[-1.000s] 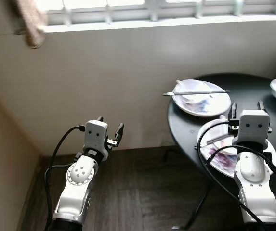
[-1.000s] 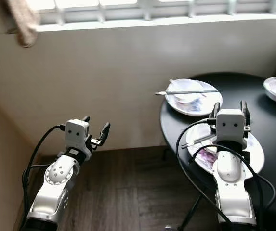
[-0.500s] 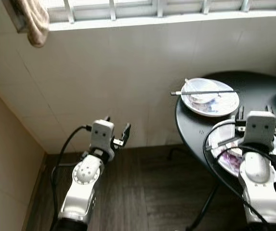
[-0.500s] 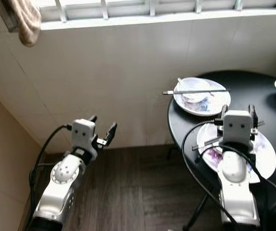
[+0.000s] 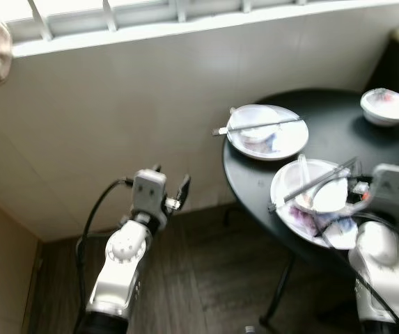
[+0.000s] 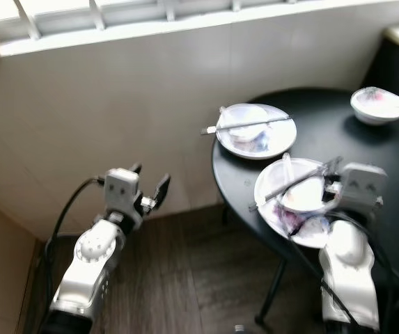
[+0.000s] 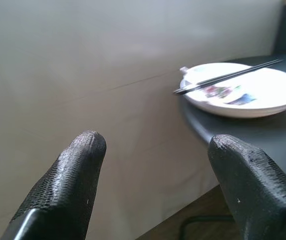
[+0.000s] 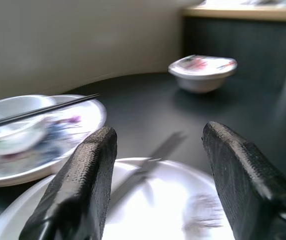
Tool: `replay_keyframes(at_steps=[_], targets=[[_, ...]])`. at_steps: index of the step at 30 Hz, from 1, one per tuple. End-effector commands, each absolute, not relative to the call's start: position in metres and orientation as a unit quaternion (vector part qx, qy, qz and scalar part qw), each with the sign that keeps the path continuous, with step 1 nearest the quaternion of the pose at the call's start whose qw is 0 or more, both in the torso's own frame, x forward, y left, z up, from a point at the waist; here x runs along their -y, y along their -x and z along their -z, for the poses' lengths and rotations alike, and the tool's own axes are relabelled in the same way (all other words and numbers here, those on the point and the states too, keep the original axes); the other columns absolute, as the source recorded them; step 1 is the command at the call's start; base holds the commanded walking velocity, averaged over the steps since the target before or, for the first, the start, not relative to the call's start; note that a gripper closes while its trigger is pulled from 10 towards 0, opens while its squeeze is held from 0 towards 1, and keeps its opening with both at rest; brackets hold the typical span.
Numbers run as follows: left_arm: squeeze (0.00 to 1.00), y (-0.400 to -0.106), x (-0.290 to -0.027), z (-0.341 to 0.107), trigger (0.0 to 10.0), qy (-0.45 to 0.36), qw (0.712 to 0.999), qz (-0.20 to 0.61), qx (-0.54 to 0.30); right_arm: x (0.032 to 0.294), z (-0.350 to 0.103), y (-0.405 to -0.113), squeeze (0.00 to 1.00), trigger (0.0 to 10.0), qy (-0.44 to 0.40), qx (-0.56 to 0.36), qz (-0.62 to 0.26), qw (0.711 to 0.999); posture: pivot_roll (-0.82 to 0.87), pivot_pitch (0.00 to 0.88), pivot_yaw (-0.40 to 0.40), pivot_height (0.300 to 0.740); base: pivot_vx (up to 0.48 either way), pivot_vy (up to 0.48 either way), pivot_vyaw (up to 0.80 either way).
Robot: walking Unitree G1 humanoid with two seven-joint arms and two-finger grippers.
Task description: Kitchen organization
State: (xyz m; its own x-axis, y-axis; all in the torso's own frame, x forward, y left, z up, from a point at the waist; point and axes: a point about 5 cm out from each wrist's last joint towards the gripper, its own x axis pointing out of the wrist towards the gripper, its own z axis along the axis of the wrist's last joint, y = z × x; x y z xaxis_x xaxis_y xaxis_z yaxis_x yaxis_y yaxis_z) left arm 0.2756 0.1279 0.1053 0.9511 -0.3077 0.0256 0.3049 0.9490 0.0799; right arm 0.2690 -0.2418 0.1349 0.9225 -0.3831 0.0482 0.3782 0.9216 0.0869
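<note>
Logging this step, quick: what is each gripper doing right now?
Left gripper: open, holding nothing, out over the floor beside the black table.
Right gripper: open, empty, above the near plate.

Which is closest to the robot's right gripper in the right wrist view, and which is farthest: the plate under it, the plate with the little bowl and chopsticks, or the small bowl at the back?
1. The near plate, right below the right gripper.
2. The plate with chopsticks, farther along the black table, toward the wall.
3. The small bowl, farthest, by the dark cabinet.
</note>
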Motion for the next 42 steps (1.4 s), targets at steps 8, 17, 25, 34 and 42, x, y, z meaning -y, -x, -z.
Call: replay_keyframes(at_steps=[8, 17, 25, 34, 42], targets=[[0.0, -0.275, -0.128, -0.103, 10.0, -0.038, 0.987, 0.155, 0.012, 0.238, -0.136, -0.272, 0.0, 10.0, -0.106, 0.024, 0.173, 0.979, -0.15, 0.012, 0.038, 0.74, 0.0, 0.0, 0.0], [0.0, -0.276, -0.129, -0.103, 10.0, -0.04, 0.987, 0.157, 0.011, 0.239, -0.13, -0.274, 0.0, 10.0, -0.201, -0.026, 0.188, 0.961, -0.15, 0.01, 0.039, 0.74, 0.0, 0.0, 0.0], [0.0, -0.276, -0.128, -0.102, 10.0, -0.041, 0.986, 0.159, 0.01, 0.232, -0.122, -0.284, 0.0, 10.0, -0.26, -0.068, 0.15, 0.952, -0.14, 0.01, 0.039, 0.74, 0.0, 0.0, 0.0], [0.0, -0.276, -0.126, -0.102, 10.0, -0.041, 0.987, 0.158, 0.01, 0.234, -0.12, -0.293, 0.0, 10.0, -0.304, -0.093, 0.143, 0.937, -0.13, 0.01, 0.031, 0.74, 0.0, 0.0, 0.0], [0.0, -0.276, -0.125, -0.102, 10.0, -0.039, 0.987, 0.158, 0.011, 0.236, -0.117, -0.298, 0.0, 10.0, -0.354, -0.112, 0.149, 0.917, -0.13, 0.011, 0.026, 0.74, 0.0, 0.0, 0.0]])
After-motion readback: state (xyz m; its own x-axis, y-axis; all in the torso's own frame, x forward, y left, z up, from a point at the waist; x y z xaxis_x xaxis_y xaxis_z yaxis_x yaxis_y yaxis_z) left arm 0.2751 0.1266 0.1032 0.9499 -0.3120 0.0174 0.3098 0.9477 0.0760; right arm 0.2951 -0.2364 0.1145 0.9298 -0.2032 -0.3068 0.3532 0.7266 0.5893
